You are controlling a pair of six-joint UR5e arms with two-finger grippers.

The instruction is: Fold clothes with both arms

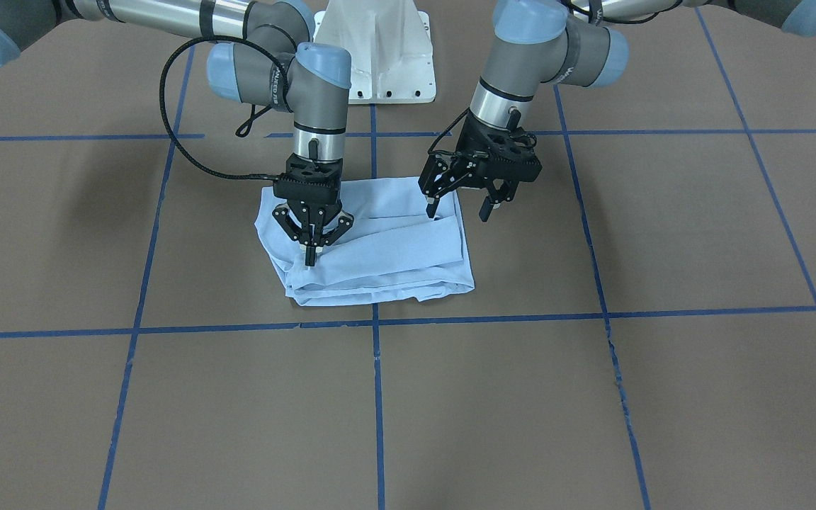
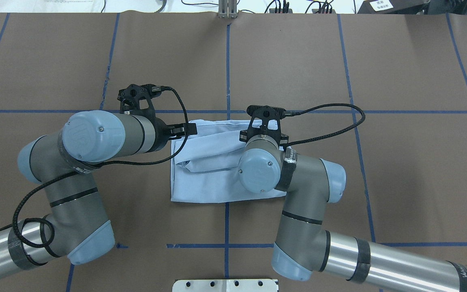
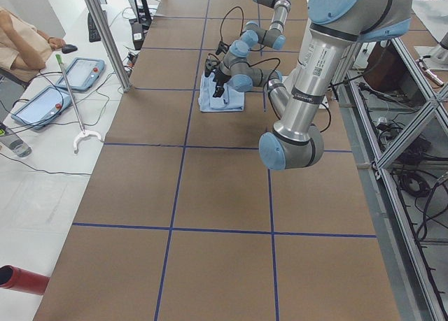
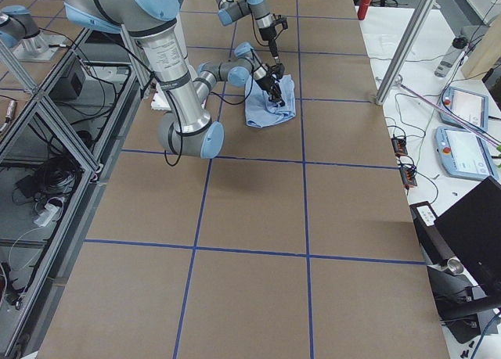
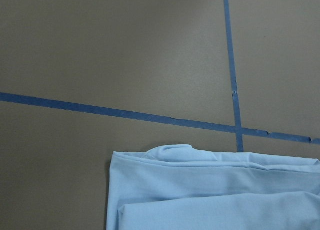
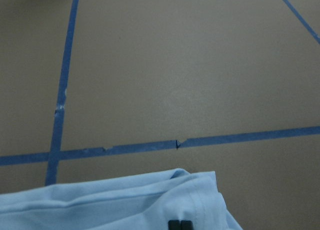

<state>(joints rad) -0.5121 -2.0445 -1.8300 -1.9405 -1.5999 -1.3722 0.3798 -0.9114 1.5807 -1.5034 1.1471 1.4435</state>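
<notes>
Straight out from the white pedestal base (image 1: 380,57), you had the light blue T-shirt (image 1: 387,255) lying on the brown table (image 1: 663,234). It was folded into a rough rectangle, its layers stacked and slightly rumpled along the edge farthest from the base. It straddled the blue tape line (image 1: 377,397) that ran outward from the base's middle, and it sat between two cross lines of tape (image 1: 663,131) without touching either.

On the base's right-arm side, your right arm (image 1: 316,92) turned the right claw (image 1: 312,258) down at a slant onto the shirt. That claw was clenched, its fingers pressed together on a pinch of cloth toward the shirt's corner farthest from the base. The right wrist camera showed the dark fingertips (image 6: 179,224) meeting at the fabric, close to a hemmed edge.

On the base's left-arm side, your left arm (image 1: 521,71) held the left claw (image 1: 459,209) low over the shirt's side edge. That claw was released, jaws spread wide and holding nothing: one finger above the cloth, the other past the edge above bare table. The left wrist camera looked down on a shirt corner, just short of a tape crossing (image 5: 237,132).

A black cable (image 2: 339,117) looped from each wrist.
</notes>
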